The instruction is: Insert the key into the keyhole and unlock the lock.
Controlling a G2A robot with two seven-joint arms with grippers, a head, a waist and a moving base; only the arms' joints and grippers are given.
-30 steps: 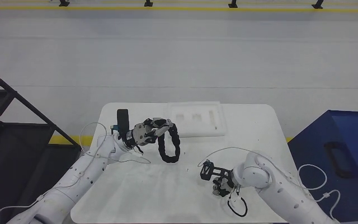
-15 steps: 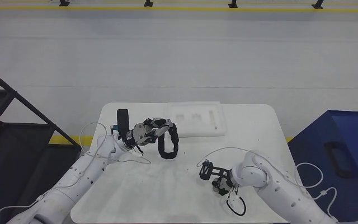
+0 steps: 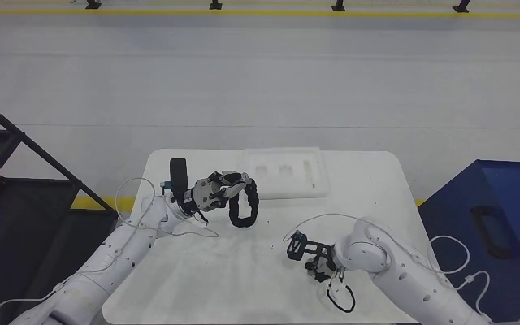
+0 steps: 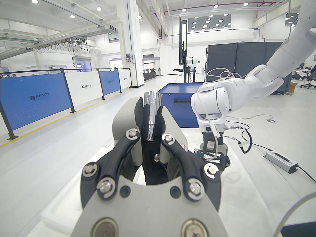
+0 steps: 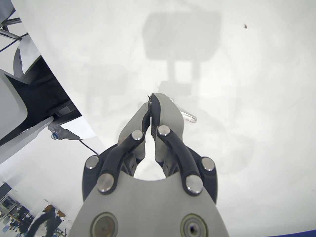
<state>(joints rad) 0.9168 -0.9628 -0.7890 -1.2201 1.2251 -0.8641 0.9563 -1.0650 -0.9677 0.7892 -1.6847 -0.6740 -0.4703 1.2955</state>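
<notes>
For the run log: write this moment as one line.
left claw: shut on cable lock | right claw: shut on key, close to table | key and cable lock apart | key not inserted

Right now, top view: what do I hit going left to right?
Black frame → left claw, shut on the lock → right claw, shut on the key → blue bin. White tray skipped: it spans from lock to right claw.

Brand lettering, apparently, on barrier panels [image 4: 32,104]
</notes>
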